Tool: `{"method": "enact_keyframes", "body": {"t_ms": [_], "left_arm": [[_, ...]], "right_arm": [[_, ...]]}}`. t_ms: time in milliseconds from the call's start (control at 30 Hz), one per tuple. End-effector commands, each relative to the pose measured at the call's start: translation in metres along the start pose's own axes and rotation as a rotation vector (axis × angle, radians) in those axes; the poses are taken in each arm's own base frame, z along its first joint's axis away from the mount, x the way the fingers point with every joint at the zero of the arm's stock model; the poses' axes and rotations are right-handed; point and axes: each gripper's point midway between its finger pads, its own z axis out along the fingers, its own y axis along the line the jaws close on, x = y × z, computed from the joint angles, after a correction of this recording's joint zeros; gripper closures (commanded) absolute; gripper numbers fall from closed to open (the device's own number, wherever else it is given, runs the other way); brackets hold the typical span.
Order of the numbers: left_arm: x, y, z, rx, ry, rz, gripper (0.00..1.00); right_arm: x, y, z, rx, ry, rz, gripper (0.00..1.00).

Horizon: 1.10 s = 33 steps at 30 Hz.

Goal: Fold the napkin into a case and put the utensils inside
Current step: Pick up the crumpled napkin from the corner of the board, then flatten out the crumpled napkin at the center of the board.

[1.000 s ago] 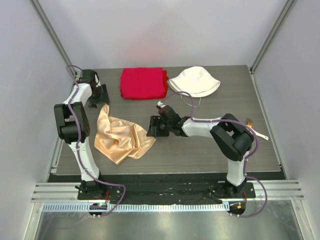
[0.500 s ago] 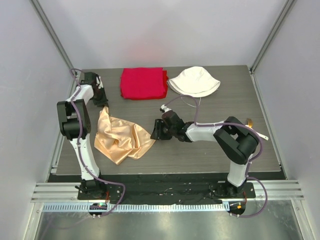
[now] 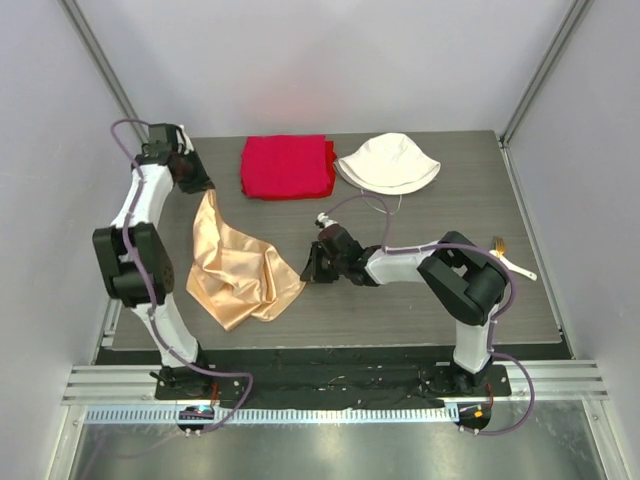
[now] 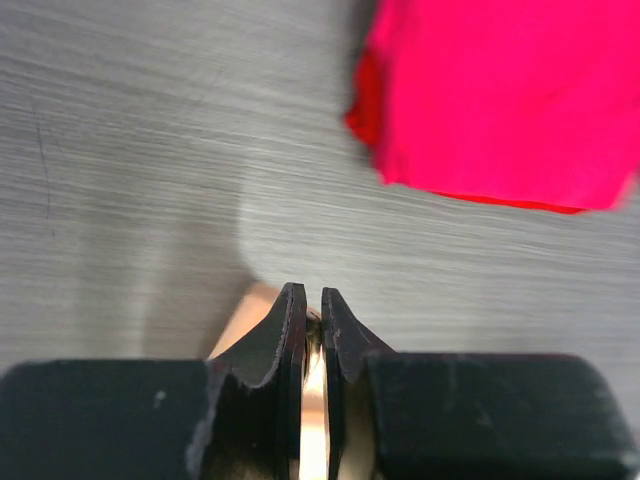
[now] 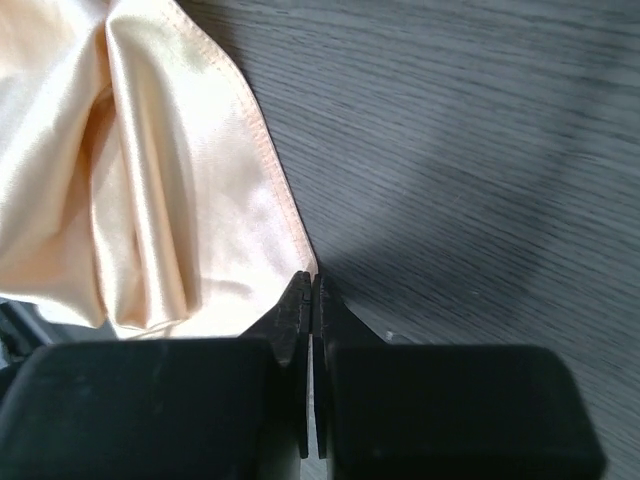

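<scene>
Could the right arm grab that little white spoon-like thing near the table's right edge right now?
Probably not straight away. The small white spoon-like utensil lies uncovered, but the right gripper is shut, seemingly pinching a corner of the shiny peach-tan satin napkin; it would need to let go first.

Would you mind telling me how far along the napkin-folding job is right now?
Nothing is folded yet: the napkin lies rumpled. In hand: the left gripper and right gripper each pinch a corner of it. Left: forming the case and putting in the utensils, which lie by the right arm.
</scene>
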Motion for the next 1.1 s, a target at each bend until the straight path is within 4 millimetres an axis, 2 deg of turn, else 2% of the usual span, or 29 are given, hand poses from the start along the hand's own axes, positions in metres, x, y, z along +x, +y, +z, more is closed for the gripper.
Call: {"method": "enact_keyframes", "body": {"t_ms": [0,33,67,100,133,167,200,233,267,300,333,367,400,433,500,533,567,633,667,700,733,767,833,867,900,967,1033,1067], "left_arm": [[-0.041,-0.049,-0.088,0.151,-0.217,-0.009,1.00],[-0.053,-0.061,-0.121,0.183,-0.302,0.004,1.00],[-0.057,-0.069,-0.137,0.216,-0.336,-0.001,1.00],[-0.060,-0.077,-0.153,0.248,-0.372,0.002,1.00],[-0.066,-0.090,-0.189,0.294,-0.453,0.022,1.00],[-0.071,-0.098,-0.205,0.330,-0.512,0.036,1.00],[-0.071,-0.109,-0.226,0.388,-0.551,0.045,1.00],[-0.072,-0.117,-0.243,0.425,-0.596,0.065,1.00],[-0.072,-0.128,-0.279,0.482,-0.689,0.097,1.00],[-0.070,-0.137,-0.297,0.530,-0.723,0.112,1.00],[-0.068,-0.143,-0.312,0.564,-0.758,0.125,1.00],[-0.062,-0.150,-0.342,0.601,-0.820,0.149,1.00],[-0.063,-0.157,-0.361,0.636,-0.869,0.172,1.00],[-0.055,-0.167,-0.378,0.695,-0.878,0.196,1.00],[-0.043,-0.182,-0.421,0.778,-0.942,0.263,1.00],[-0.033,-0.189,-0.433,0.829,-0.928,0.286,1.00],[-0.027,-0.193,-0.445,0.852,-0.933,0.306,1.00],[-0.009,-0.201,-0.476,0.901,-0.959,0.359,1.00],[-0.002,-0.202,-0.487,0.915,-0.977,0.373,1.00],[0.011,-0.203,-0.506,0.928,-1.012,0.398,1.00],[0.019,-0.203,-0.518,0.929,-1.033,0.413,1.00],[0.025,-0.203,-0.525,0.922,-1.042,0.430,1.00],[0.038,-0.203,-0.532,0.912,-1.018,0.444,1.00],[0.042,-0.203,-0.541,0.911,-1.038,0.456,1.00],[0.043,-0.202,-0.544,0.905,-1.046,0.452,1.00],[0.042,-0.198,-0.540,0.881,-1.027,0.410,1.00],[0.032,-0.191,-0.529,0.831,-1.025,0.359,1.00],[0.026,-0.187,-0.512,0.803,-0.996,0.325,1.00]], "right_arm": [[-0.023,-0.045,-0.030,0.292,-0.052,-0.125,0.99],[-0.035,-0.042,-0.041,0.309,-0.084,-0.144,0.99],[-0.053,-0.041,-0.053,0.334,-0.128,-0.186,0.99],[-0.070,-0.041,-0.079,0.387,-0.181,-0.207,0.99],[-0.081,-0.042,-0.093,0.416,-0.210,-0.227,0.99],[-0.093,-0.041,-0.108,0.439,-0.239,-0.254,0.99],[-0.109,-0.040,-0.138,0.466,-0.295,-0.262,0.99],[-0.116,-0.040,-0.153,0.483,-0.321,-0.274,0.99],[-0.129,-0.035,-0.173,0.494,-0.370,-0.278,0.99],[-0.134,-0.040,-0.192,0.530,-0.386,-0.297,0.99],[-0.147,-0.028,-0.223,0.518,-0.467,-0.303,0.99],[-0.156,-0.021,-0.241,0.516,-0.510,-0.316,0.99],[-0.158,-0.019,-0.258,0.527,-0.528,-0.341,0.99],[-0.167,-0.011,-0.290,0.520,-0.602,-0.341,0.99],[-0.176,0.002,-0.328,0.509,-0.670,-0.359,0.99],[-0.179,0.007,-0.346,0.507,-0.695,-0.390,0.99],[-0.186,0.026,-0.381,0.446,-0.771,-0.393,0.99],[-0.185,0.042,-0.413,0.381,-0.814,-0.439,0.99],[-0.184,0.059,-0.448,0.308,-0.882,-0.448,0.99],[-0.180,0.061,-0.462,0.294,-0.888,-0.459,0.99],[-0.177,0.066,-0.478,0.269,-0.911,-0.470,0.99],[-0.172,0.074,-0.508,0.226,-0.965,-0.481,0.99],[-0.164,0.076,-0.534,0.202,-1.000,-0.479,0.99],[-0.162,0.079,-0.551,0.183,-1.033,-0.470,0.99],[-0.157,0.077,-0.559,0.174,-1.041,-0.464,0.99],[-0.156,0.074,-0.564,0.177,-1.053,-0.422,0.99],[-0.162,0.058,-0.552,0.278,-1.028,-0.373,0.99],[-0.165,0.049,-0.545,0.331,-1.011,-0.349,0.99]]}}
